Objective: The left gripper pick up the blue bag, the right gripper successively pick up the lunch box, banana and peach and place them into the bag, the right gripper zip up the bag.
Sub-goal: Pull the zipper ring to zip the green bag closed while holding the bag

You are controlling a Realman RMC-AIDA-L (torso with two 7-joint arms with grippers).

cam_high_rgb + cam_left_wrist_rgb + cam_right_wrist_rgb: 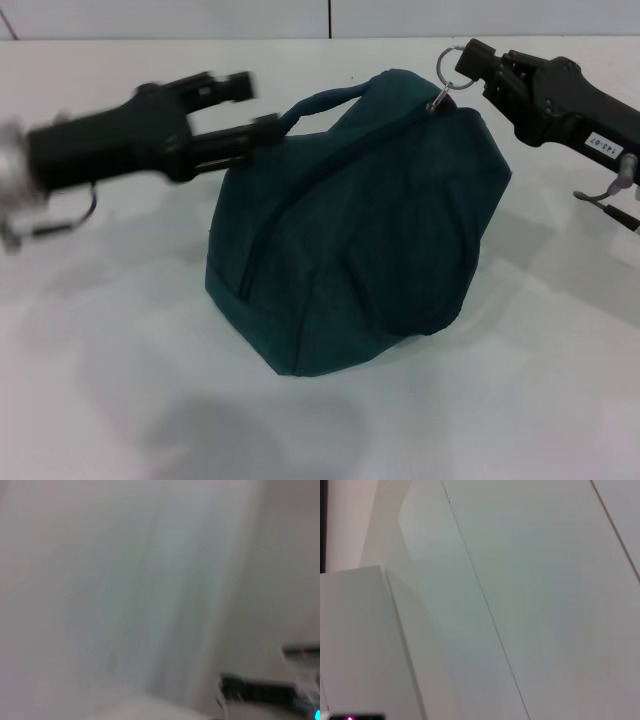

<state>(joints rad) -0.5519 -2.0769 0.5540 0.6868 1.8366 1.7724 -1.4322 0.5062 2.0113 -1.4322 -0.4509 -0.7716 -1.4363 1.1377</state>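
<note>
A dark teal-blue bag (360,240) sits on a white table (120,400), bulging and zipped nearly closed, one loop handle (325,100) arching over its top. Its metal ring zip pull (448,62) sits at the tips of the right gripper (470,65), whose jaws look closed on the ring. The left gripper (255,110) hovers beside the handle, jaws parted and empty. To finish zipping, a steady pull along the seam seems wise while the bag stays braced.
</note>
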